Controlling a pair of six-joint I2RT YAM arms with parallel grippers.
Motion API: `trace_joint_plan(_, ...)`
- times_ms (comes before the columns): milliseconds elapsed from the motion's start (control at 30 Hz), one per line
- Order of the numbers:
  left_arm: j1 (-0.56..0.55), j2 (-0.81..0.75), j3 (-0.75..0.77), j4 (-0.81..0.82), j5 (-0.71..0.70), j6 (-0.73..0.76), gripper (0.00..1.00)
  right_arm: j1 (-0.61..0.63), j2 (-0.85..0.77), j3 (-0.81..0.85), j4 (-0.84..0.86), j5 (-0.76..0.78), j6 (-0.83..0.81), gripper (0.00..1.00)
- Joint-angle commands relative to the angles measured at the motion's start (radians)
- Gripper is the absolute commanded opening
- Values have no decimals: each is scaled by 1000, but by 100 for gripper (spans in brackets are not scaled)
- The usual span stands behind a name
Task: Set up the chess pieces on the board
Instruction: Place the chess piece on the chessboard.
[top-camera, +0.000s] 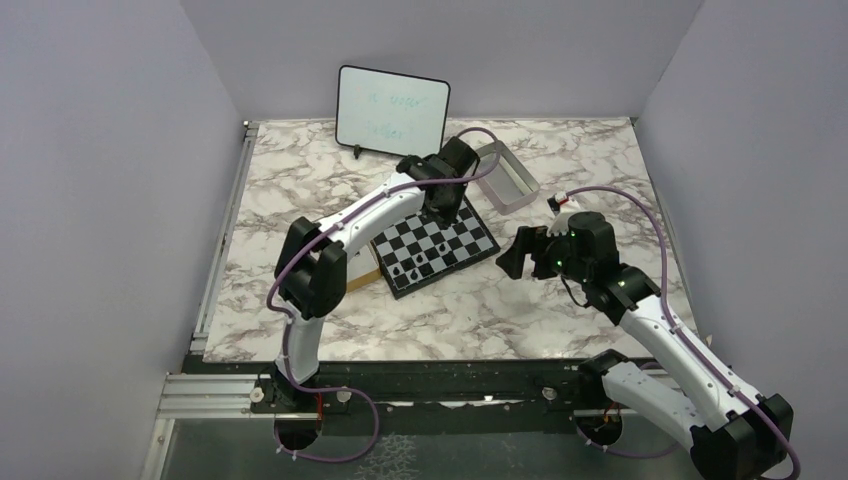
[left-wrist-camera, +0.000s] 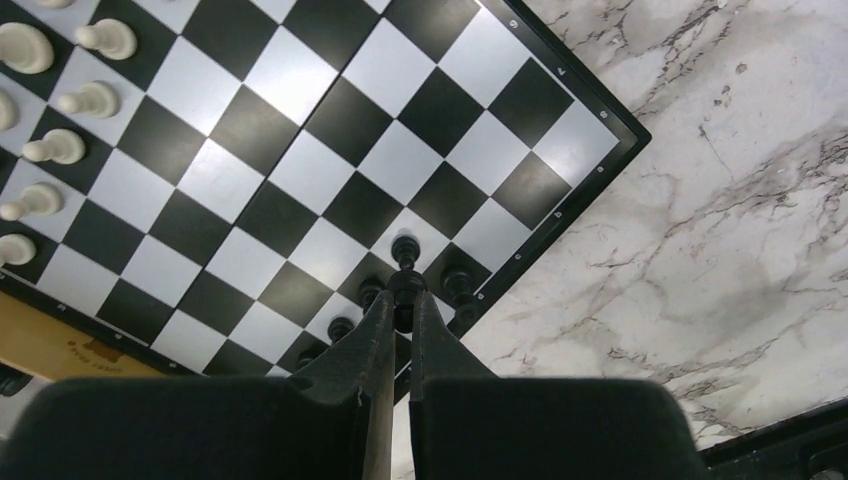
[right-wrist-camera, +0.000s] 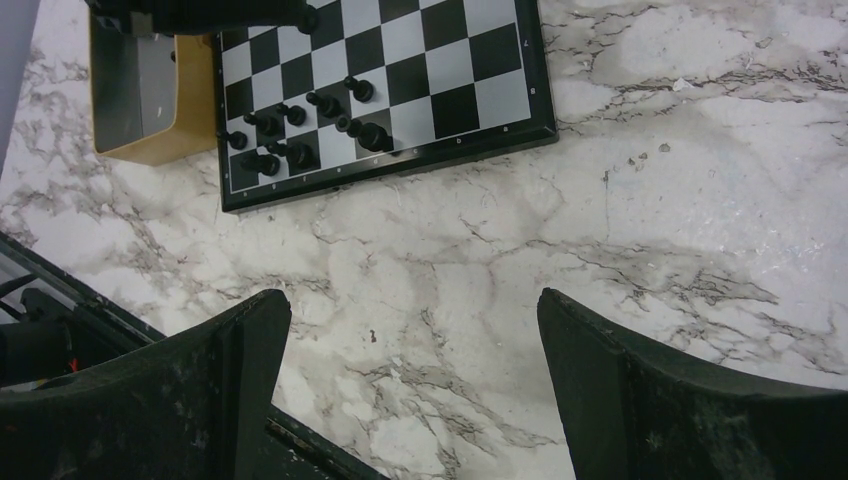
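The board (top-camera: 455, 240) lies mid-table. My left gripper (left-wrist-camera: 403, 300) hangs over its corner, shut on a black chess piece (left-wrist-camera: 406, 287) pinched between the fingertips. Several other black chess pieces (left-wrist-camera: 458, 283) stand on the squares just beneath it, and the right wrist view shows several black pieces (right-wrist-camera: 300, 130) clustered at that end of the board (right-wrist-camera: 455, 110). Pale pieces (left-wrist-camera: 88, 100) line the opposite side. My right gripper (right-wrist-camera: 412, 300) is open and holds nothing, hovering over bare marble to the right of the board (top-camera: 515, 255).
A tan wooden box (top-camera: 362, 275) touches the board's left edge. A grey metal tray (top-camera: 505, 175) stands behind the board at the right. A small whiteboard (top-camera: 392, 108) leans at the back. Walls close in on three sides.
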Motion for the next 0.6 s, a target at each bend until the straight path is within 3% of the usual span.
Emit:
trace_joint_plan(0, -30, 52, 55, -8, 2, -15, 6, -8, -7, 0, 26, -17, 2, 100)
trace_joint_plan(567, -46, 161, 100, -7, -1, -6, 6, -8, -4, -12, 17, 7, 4, 100)
